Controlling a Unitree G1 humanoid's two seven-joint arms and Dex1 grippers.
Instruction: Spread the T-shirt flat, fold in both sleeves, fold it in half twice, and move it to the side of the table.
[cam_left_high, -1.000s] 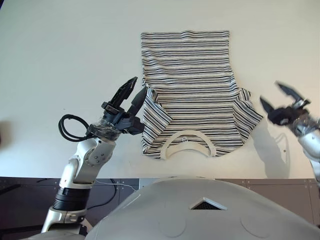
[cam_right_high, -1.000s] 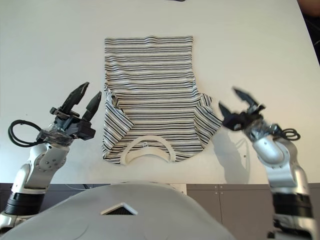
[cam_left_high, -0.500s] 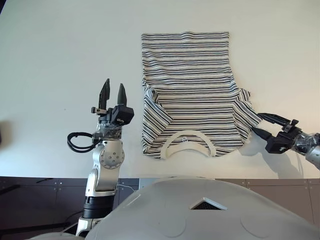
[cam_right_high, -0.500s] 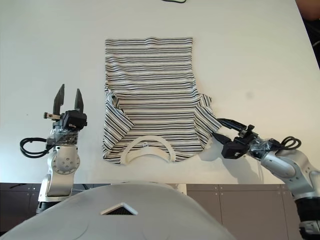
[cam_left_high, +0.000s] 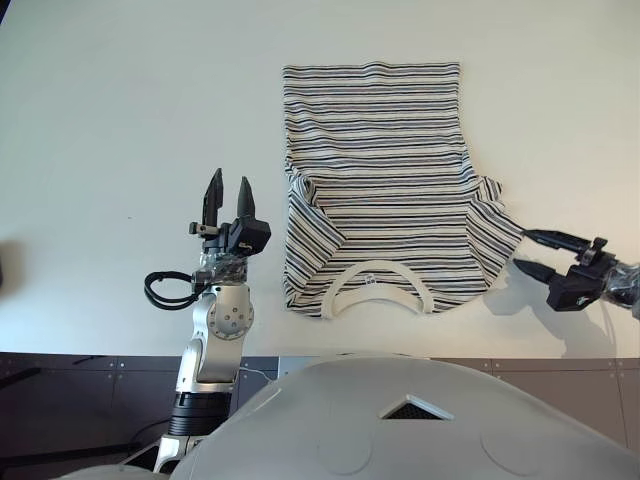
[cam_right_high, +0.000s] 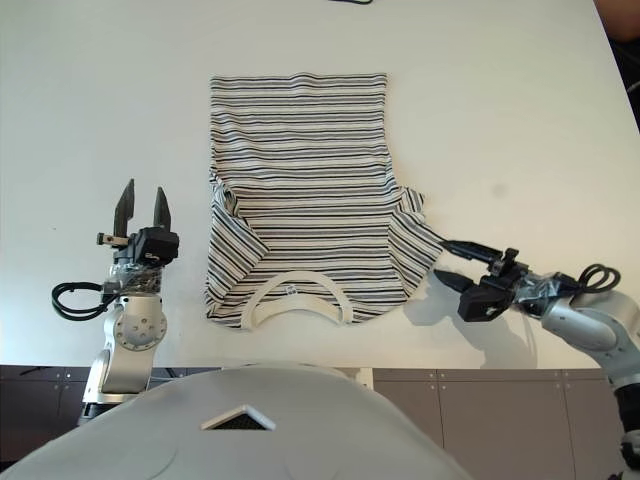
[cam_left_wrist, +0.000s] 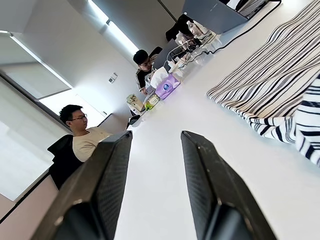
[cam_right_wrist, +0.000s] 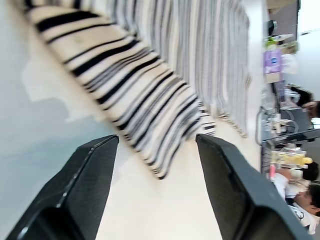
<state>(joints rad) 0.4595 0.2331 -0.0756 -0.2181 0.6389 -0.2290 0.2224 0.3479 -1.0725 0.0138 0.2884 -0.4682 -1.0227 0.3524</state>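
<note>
The right claw (cam_left_high: 522, 250) is held wide beside a sleeve (cam_left_high: 497, 215) of the shirt (cam_left_high: 375, 150), seemingly to fold it; the left claw (cam_left_high: 230, 180) is held part open, apart.

Left claw (cam_left_high: 228, 185) aims forward, right claw (cam_left_high: 524, 250) leftward, the right spread wide, the left part open.

- Both head views look steeply down from above the near edge of the table (cam_left_high: 120, 100). They share the whole T-shirt (cam_left_high: 375, 150) and both arms.
- The left wrist view sits low over the tabletop, facing far between the fingers of the left gripper (cam_left_wrist: 156, 135), with the shirt alongside.
- The right wrist view sits close, facing left past the right gripper (cam_right_wrist: 157, 137) onto the shirt's near right edge.
</note>
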